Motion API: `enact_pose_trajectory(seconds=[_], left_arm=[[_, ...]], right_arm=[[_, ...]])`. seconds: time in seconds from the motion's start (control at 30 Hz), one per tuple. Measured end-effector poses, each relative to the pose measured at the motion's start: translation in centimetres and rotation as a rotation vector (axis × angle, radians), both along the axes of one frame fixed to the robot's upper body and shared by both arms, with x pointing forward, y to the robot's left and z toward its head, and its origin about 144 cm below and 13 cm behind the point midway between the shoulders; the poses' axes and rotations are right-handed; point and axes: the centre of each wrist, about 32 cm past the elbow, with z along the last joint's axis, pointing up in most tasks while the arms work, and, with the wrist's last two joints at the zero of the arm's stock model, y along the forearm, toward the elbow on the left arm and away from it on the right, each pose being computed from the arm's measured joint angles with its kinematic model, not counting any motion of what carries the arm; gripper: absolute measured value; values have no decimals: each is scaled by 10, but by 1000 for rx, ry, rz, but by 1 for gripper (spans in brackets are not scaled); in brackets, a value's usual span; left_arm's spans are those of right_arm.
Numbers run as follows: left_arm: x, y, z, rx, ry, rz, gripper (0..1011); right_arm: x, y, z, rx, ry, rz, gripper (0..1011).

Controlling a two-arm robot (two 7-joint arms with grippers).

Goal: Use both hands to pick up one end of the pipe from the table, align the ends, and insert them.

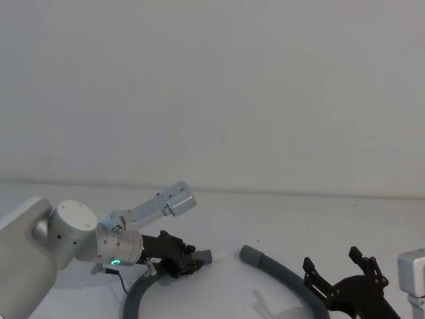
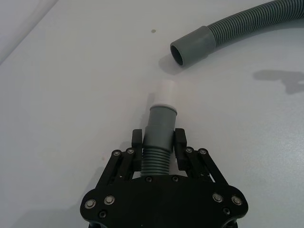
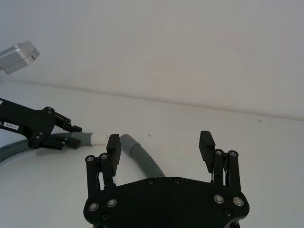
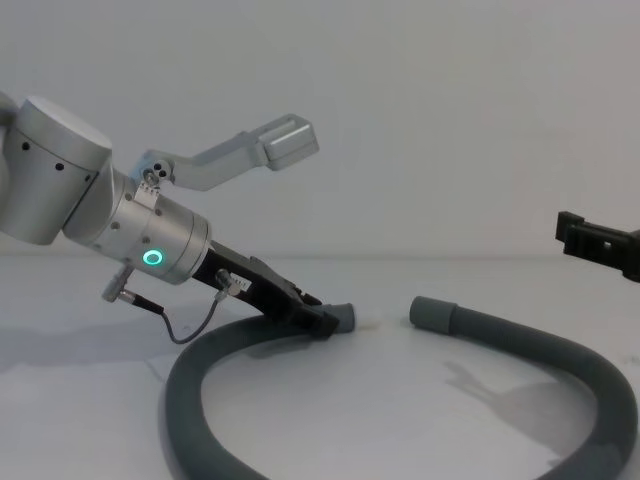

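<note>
A: Two-arm job, status?
B: Black left gripper fingers clamp dark grey corrugated hose at white-tipped grey cuff. Plain hollow grey cuff lies on white desk just ahead, axis skewed. Black right gripper beyond, fingers spread.

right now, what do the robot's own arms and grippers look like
The left gripper and right gripper are both black, with flat linkage fingers and silver screws. The left one's wrist is a silver cylinder with a green ring light and a thin cable looping beneath, plus a grey box on a bracket. The arm behind it is white and rounded.
</note>
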Motion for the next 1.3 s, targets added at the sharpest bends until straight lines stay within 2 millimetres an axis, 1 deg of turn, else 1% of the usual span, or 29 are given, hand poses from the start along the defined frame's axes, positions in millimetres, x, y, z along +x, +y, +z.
enact_pose_trajectory(seconds=[0.47, 0.73, 1.07, 1.3], left_arm=[[0, 0, 0, 0, 0, 0, 363], [0, 0, 0, 0, 0, 0, 363], [0, 0, 0, 0, 0, 0, 363], [0, 0, 0, 0, 0, 0, 360]], right_arm=[[0, 0, 0, -2, -1, 3, 1004], [6, 2, 3, -36, -25, 47, 1004], [24, 9, 17, -138, -67, 139, 1003], [41, 13, 34, -239, -62, 195, 1003]])
